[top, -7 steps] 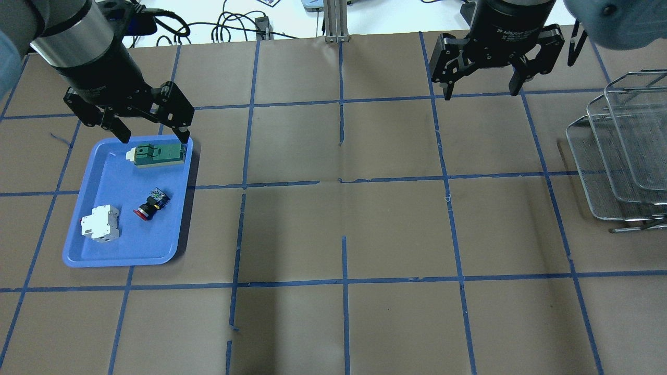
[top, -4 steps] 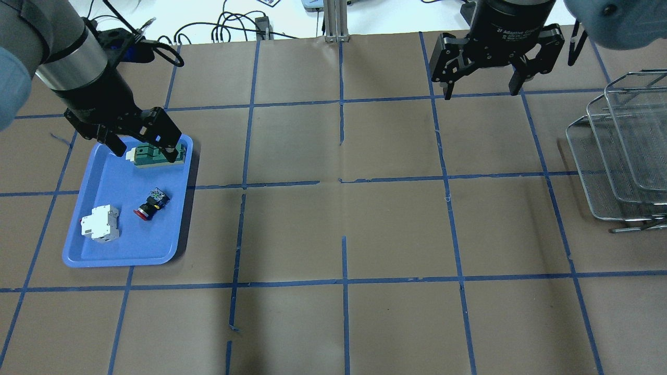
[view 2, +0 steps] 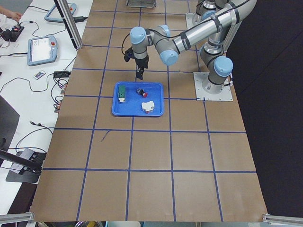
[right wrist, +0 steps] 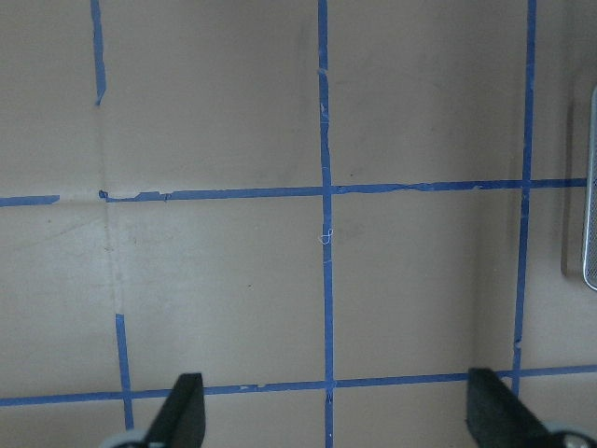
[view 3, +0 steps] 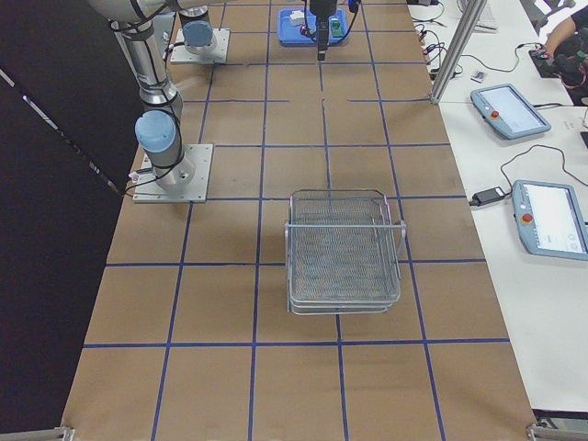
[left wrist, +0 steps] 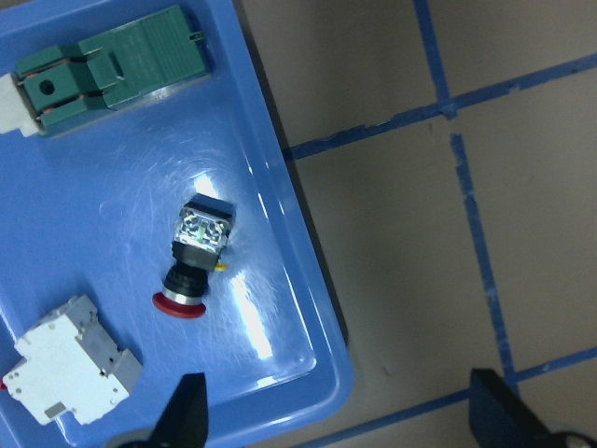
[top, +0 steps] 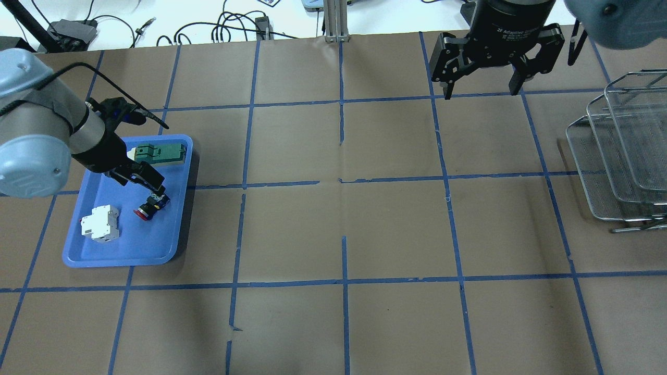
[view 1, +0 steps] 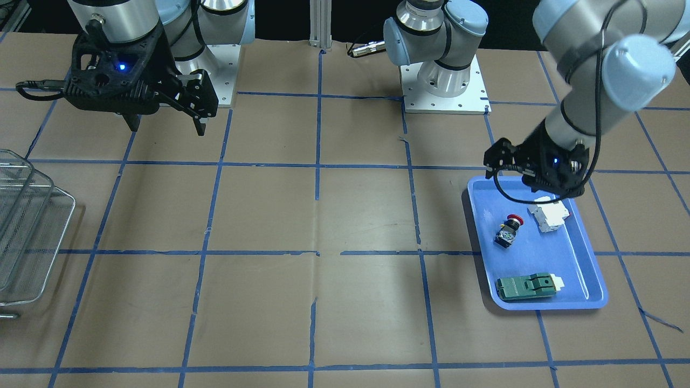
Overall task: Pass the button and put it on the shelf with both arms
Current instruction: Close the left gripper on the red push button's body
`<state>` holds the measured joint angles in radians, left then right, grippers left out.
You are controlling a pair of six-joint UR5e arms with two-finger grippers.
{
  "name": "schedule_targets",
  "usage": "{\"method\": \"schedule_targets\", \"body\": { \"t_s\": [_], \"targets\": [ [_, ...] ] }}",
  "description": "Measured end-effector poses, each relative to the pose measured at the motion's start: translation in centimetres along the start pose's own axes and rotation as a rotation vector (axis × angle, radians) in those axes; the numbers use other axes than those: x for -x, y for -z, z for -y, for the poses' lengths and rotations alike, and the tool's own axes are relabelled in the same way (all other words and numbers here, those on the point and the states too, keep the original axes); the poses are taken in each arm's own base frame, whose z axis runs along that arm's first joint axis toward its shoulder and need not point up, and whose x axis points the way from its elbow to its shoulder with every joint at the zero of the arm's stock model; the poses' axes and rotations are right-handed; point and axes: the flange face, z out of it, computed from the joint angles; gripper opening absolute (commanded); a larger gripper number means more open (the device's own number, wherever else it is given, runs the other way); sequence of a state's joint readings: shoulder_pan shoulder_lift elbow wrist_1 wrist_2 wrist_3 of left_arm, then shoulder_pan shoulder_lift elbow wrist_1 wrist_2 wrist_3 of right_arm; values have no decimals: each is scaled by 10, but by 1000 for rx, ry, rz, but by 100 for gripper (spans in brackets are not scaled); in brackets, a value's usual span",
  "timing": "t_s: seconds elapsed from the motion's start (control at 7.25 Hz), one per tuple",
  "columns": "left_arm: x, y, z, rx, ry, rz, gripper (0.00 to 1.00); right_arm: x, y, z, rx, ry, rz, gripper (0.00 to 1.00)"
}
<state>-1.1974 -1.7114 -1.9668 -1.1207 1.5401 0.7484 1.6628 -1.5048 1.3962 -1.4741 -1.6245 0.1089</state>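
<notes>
The button [top: 150, 206], with its red cap and black body, lies on its side in the blue tray [top: 125, 250]. It also shows in the front view [view 1: 508, 230] and the left wrist view [left wrist: 194, 259]. My left gripper [top: 139, 182] is open and empty, moving down, still well above the tray, between the green part and the button; its fingertips [left wrist: 187, 411] frame the tray's edge. My right gripper [top: 482, 91] is open and empty, high at the table's far right, over bare paper [right wrist: 338, 420]. The wire-mesh shelf [top: 620, 156] stands at the right edge.
A white breaker block [top: 100, 223] and a flat green part [top: 156, 154] lie in the same tray. Brown paper with a blue tape grid covers the table. Cables lie beyond the far edge. The shelf also shows in the front view [view 1: 27, 226].
My left gripper has come down and toward the near side, from above the green part to above the tray beside the button. The right arm has not moved.
</notes>
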Motion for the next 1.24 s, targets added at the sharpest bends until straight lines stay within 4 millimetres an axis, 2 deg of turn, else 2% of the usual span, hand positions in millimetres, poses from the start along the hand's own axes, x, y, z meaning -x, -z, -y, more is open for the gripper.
{"method": "schedule_targets", "body": {
  "t_s": [0.28,0.83,0.97,1.1,1.24],
  "targets": [
    [33,-41,-8,11,-77,-25,100,0,0,0,1,0,0,100],
    [55,-81,-3,7,-238,-19,100,0,0,0,1,0,0,100],
    [58,-89,-5,14,-242,-29,96,0,0,0,1,0,0,100],
    [60,-94,-10,19,-237,-39,62,0,0,0,1,0,0,100],
    [60,-97,-13,22,-233,-44,16,0,-1,0,1,0,0,100]
  ]
}}
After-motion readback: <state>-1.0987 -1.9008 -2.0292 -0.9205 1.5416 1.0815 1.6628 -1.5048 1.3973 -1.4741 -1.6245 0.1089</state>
